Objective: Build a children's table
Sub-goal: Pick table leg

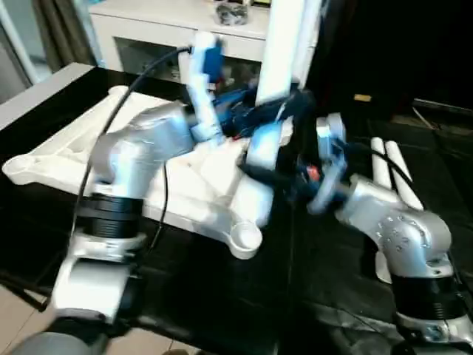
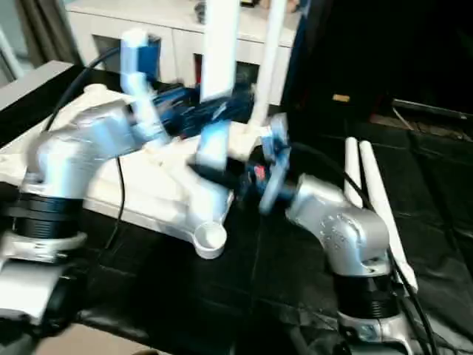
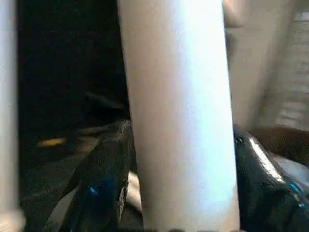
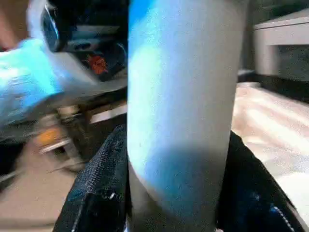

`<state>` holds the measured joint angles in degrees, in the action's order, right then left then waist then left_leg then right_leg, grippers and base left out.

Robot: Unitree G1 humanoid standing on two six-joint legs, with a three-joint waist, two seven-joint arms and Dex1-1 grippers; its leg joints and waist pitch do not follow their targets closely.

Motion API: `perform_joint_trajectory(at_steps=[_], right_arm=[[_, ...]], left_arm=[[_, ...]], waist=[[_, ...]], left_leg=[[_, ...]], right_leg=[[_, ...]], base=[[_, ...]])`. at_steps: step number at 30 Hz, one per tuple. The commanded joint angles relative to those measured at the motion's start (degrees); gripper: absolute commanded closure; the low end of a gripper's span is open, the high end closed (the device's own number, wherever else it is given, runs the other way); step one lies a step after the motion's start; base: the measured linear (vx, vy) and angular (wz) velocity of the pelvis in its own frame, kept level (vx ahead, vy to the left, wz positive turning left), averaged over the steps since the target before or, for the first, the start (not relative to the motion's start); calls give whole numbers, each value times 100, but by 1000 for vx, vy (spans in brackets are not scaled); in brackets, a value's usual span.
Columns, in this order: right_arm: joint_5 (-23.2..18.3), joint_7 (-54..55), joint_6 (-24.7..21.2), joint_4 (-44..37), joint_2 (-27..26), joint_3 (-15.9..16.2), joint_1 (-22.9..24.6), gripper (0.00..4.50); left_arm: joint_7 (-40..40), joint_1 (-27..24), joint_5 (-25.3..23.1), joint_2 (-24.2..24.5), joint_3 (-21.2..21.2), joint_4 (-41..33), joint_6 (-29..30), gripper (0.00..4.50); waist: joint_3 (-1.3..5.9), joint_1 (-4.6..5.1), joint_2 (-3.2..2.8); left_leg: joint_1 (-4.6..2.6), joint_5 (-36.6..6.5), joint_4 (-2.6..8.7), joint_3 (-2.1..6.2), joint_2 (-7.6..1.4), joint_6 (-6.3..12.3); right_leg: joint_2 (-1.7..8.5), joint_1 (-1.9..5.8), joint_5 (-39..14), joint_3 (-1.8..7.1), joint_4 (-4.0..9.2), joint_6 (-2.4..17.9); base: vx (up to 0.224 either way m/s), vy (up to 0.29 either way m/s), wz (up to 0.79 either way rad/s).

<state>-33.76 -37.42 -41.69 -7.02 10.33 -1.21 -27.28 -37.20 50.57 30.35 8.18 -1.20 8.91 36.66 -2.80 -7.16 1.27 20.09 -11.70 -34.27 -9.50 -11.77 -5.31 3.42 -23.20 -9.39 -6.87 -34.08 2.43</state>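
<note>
The white tabletop (image 1: 199, 185) lies upside down on the black worktop (image 1: 222, 296), ribs up. A white leg (image 1: 284, 44) stands upright at its near right corner – the left end effector (image 3: 178, 183) and the right end effector (image 4: 176, 193) are both clamped on it, black fingers (image 3: 104, 183) either side. Two more legs (image 2: 369, 200) lie right of the tabletop

Both head views were smeared by motion blur, worst on the silver forearms (image 1: 140, 155) and blue wrist parts. The white table top (image 1: 59, 159) was bright against a black worktop covering (image 2: 222, 296) that swallowed detail. In the wrist views the upright leg (image 3: 178, 111) glared near white, soft and unfocused.
</note>
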Motion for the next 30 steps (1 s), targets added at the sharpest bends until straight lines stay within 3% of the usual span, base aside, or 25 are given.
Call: perform_joint_trajectory(at_steps=[1, 7, 8, 12, 14, 24, 26, 29, 30], right_arm=[[201, 265, 184, -143, -70, 165, -163, 257], [1066, 1660, 656, 26, -706, 341, -329, 258], [1066, 1660, 656, 26, -706, 341, -329, 258], [1522, 2199, 952, 128, -902, 442, -392, 259], [1606, 2275, 997, 140, -929, 486, -405, 259], [1724, 2352, 1086, 153, -1003, 536, -409, 259], [1648, 2265, 1100, 165, -1019, 517, -407, 189], [1430, 2080, 1027, 145, -991, 391, -430, 180], [1147, 1762, 841, 92, -844, 267, -467, 180]], left_arm=[[587, 96, -367, -39, 48, 139, -97, 165], [1847, 19, -747, -778, -54, 172, -377, 165], [1847, 19, -747, -778, -54, 172, -377, 192], [2450, 95, -777, -1140, -207, 217, -452, 217], [2484, 82, -774, -1207, -162, 135, -426, 231], [2424, 13, -777, -1223, -152, 47, -446, 261], [2333, 40, -739, -1139, -174, 113, -451, 262], [2032, 77, -662, -975, -159, 161, -393, 262], [1680, 111, -580, -768, -132, 186, -314, 262]], waist=[[415, 7, 36], [404, 89, 40], [404, 83, 36], [403, 77, -3], [403, 86, 12], [397, 97, 1], [395, 98, 5], [395, 99, 2], [399, 92, 17]], left_leg=[[38, -110, 343, 18, -114, 29], [50, -174, 348, 14, -112, 34], [46, -189, 343, 18, -107, 22], [38, -251, 353, 24, -104, 49], [39, -294, 350, 22, -96, 54], [30, -375, 355, 25, -95, 94], [25, -388, 360, 30, -105, 95], [20, -393, 363, 27, -104, 126], [12, -379, 361, 28, -102, 133]], right_leg=[[470, 398, -1487, 348, 393, 160], [475, 391, -1487, 359, 408, 212], [476, 393, -1514, 356, 409, 197], [460, 387, -1487, 357, 415, 118], [457, 392, -1425, 356, 418, 119], [449, 386, -1402, 355, 420, 77], [451, 382, -1383, 358, 412, 98], [452, 380, -1392, 363, 408, 86], [454, 384, -1391, 359, 414, 73]], base=[[0, 0, 0], [0, 0, 0], [0, 0, 0], [0, 0, 0], [0, 0, 0], [0, 0, 0], [0, 0, 0], [0, 0, 0], [0, 0, 0]])
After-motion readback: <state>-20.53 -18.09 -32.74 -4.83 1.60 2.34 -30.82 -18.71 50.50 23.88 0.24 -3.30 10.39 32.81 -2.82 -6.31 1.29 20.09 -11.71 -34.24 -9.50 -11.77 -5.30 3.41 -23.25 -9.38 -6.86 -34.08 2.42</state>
